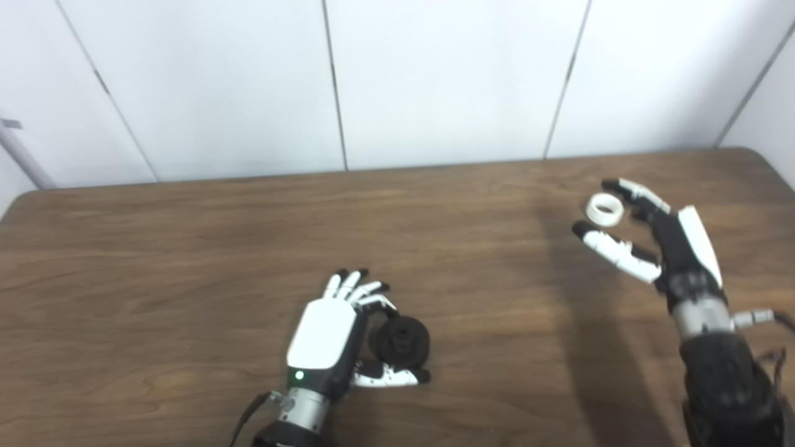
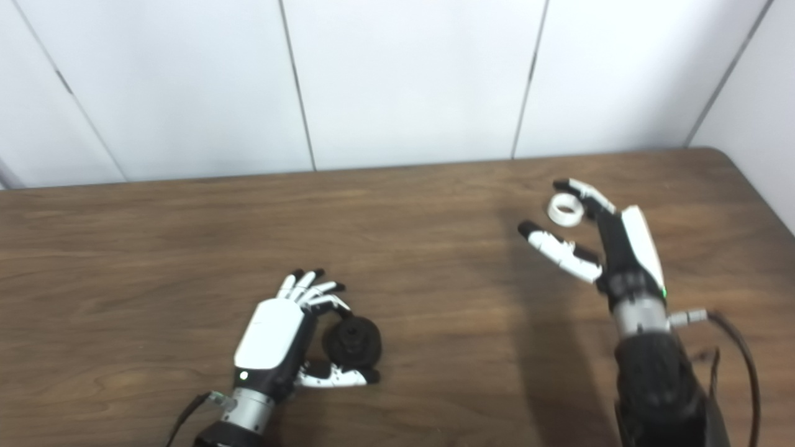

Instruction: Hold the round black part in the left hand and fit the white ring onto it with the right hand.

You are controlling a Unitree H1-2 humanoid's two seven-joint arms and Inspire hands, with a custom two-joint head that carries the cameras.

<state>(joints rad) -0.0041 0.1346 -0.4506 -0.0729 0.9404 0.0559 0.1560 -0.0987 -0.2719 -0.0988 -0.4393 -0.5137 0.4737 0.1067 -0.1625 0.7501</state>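
Observation:
The round black part [image 1: 400,340] lies on the wooden table [image 1: 186,261] at the front centre. My left hand [image 1: 329,332] rests just left of it, with the fingers [image 1: 363,292] reaching past its far side and the thumb [image 1: 391,375] along its near side. The white ring [image 1: 605,209] lies on the table at the right. My right hand [image 1: 646,239] is open beside it, with the fingers [image 1: 640,195] just right of the ring and the thumb [image 1: 612,245] in front of it. My left hand holds the black part between finger and thumb; my right hand grips nothing.
White wall panels [image 1: 435,81] stand behind the table's far edge. The table's right rear corner [image 1: 754,152] is close to my right hand. A cable [image 2: 739,347] hangs off my right forearm.

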